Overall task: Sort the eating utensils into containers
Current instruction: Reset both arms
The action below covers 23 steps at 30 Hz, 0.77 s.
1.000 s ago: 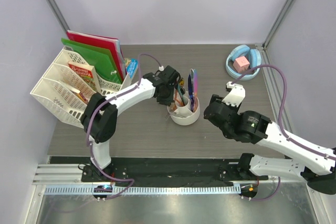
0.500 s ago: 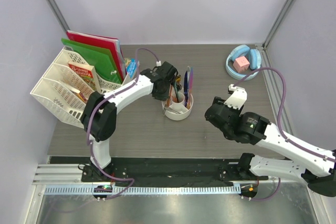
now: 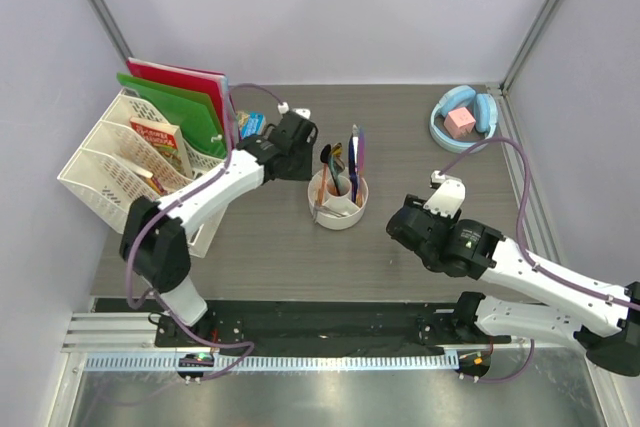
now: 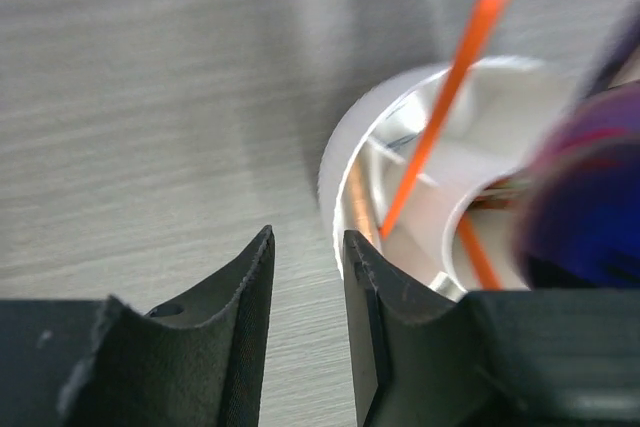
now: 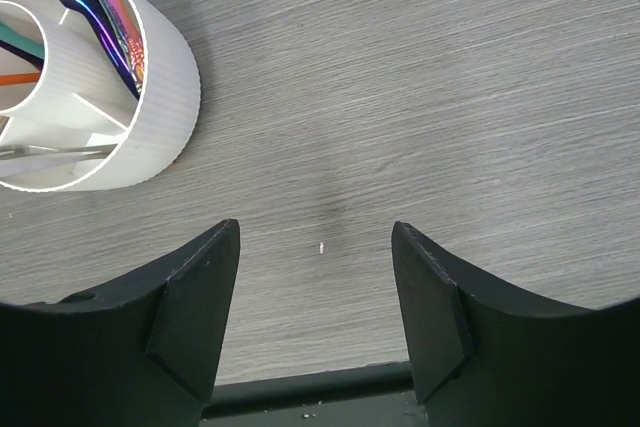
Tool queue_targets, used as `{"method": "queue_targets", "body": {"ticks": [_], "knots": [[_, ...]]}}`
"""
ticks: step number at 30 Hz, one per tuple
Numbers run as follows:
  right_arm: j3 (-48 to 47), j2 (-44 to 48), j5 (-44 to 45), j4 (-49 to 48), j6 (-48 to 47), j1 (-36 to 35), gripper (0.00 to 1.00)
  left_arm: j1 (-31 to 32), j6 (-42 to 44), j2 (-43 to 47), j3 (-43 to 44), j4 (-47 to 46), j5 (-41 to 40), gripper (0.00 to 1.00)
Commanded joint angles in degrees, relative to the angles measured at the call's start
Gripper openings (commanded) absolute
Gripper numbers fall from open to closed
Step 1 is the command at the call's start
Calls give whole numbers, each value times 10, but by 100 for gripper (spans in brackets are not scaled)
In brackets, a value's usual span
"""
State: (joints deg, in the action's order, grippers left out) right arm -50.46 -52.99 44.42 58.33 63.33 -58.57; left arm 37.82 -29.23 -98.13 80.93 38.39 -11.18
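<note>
**Cup's loaded, both sets of jaws empty next to it**

Looking round the white cup point(image 3: 340, 222) first. There's a white lattice file rack point(image 3: 115, 172) well off to its left with red and green folders point(image 3: 185, 97) standing in it. A pair of light blue headphones with a pink cube point(image 3: 459, 122) inside sits far off to the cup's back right. Only bare worktop point(image 3: 400, 137) lies between your right jaws and the cup.

The hard-to-read stuff: in the left wrist view a blurry purple-blue blob point(image 4: 585, 187) covers the cup's far side, and you can't tell which piece it is. The right wrist view cuts the cup off at the frame edge. From the top view I can't count the pieces.

The cup is split by inner walls, and the utensils stand in it. An orange chopstick point(image 4: 440, 117) leans out of the side nearest your left jaws. An iridescent piece point(image 5: 105, 22) rests against the wall on the right-jaws side, with a teal one point(image 5: 20, 44) further in. Dark blue and purple handles point(image 3: 355, 152) poke up at the back.

Your left jaws sit just beside the cup's left rim with a narrow gap, gripping nothing. Your right jaws are off to the cup's right, spread wide and empty.
</note>
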Motion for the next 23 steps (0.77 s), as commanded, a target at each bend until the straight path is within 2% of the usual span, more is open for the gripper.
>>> {"method": "queue_targets", "body": {"ticks": [1,4,5,9,11,12,13,16,19,20,21,23], "knots": [[12,16,22,-30,20,4,68,-25,8,89,5,-75,26,36],[13,18,16,-25,20,17,69,-49,-17,99,57,-41,66,41],[13,20,17,-26,21,20,69,-53,-20,96,77,4,66,41],[4,9,52,-45,-15,52,71,-63,-22,93,133,92,26,40],[3,-12,45,-77,-55,81,76,-70,-25,105,111,105,17,40],[4,-21,32,-100,-109,99,77,-78,-30,108,101,106,19,40],[4,-30,-8,-149,-137,144,78,-92,-41,115,73,107,33,40],[-17,-79,-56,-200,-193,223,80,-114,-50,137,29,98,43,40],[-59,-134,-52,-221,-238,267,81,-122,-56,153,11,96,37,40],[-69,-153,-49,-225,-248,277,81,-123,-54,158,7,92,37,37],[-92,-162,-48,-230,-257,286,81,-125,-53,163,3,87,40,30],[-115,-176,-66,-231,-269,318,82,-127,-49,173,-10,72,43,32]]}}
